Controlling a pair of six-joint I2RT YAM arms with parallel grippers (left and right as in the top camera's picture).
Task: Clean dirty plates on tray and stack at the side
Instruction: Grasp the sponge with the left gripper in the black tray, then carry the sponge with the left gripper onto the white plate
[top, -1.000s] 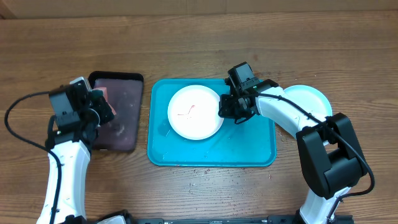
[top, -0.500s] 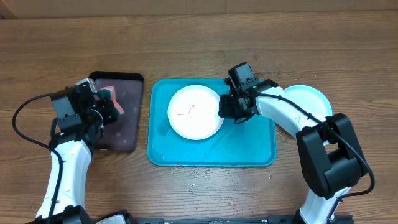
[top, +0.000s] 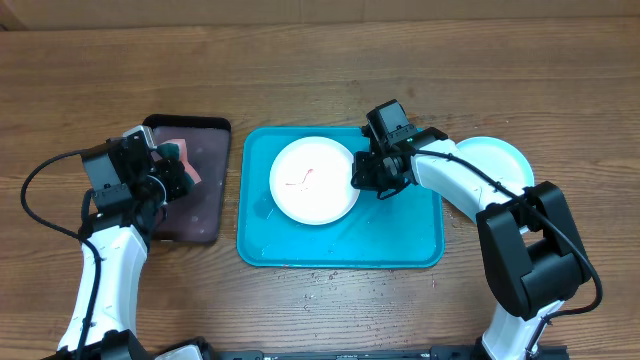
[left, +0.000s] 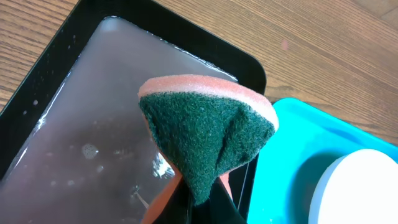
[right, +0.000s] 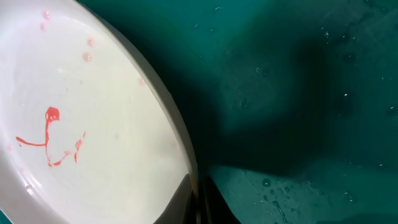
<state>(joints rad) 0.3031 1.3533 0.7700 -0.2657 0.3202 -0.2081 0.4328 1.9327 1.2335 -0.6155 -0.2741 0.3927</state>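
gripping glossy plate (top: 313, 180), coarse folded sponge (left: 208, 134)

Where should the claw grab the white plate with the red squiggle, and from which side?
Grab the white plate by its thin right rim, coming from the right. It lies flat in the teal tray, so only that raised edge fits between fingers. The right claw pinches it there, away from the red smear.

left arm (top: 108, 262) | right arm (top: 452, 180) | white links | black joints, cables
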